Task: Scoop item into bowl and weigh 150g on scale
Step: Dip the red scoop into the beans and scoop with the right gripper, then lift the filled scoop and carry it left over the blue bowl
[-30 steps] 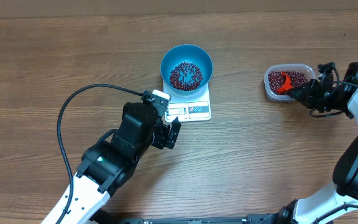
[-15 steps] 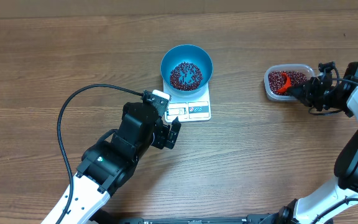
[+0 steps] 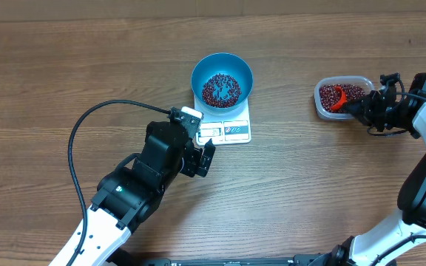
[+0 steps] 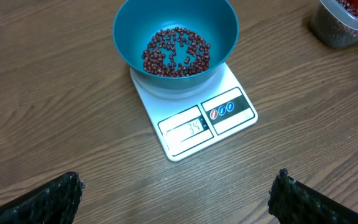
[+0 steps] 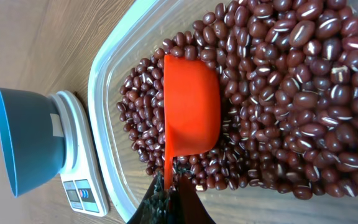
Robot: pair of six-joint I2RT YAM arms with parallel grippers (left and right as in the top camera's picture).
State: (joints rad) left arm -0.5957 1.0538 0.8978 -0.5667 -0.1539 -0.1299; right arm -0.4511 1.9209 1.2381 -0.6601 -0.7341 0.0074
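Right wrist: right end effector (image 5: 166, 188) pinches scoop (image 5: 191, 106) among beans (image 5: 291, 93); left end effector (image 4: 176, 199) gapes wide.

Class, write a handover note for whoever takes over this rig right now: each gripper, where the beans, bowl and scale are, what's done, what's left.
Grippers: left gripper open, empty, beside the scale; right gripper shut on the orange scoop, which lies in the beans of the clear tub.
The blue bowl sits on the scale, some beans inside; the display seems to read 34.
Left to do: keep scooping until it shows 150 g.
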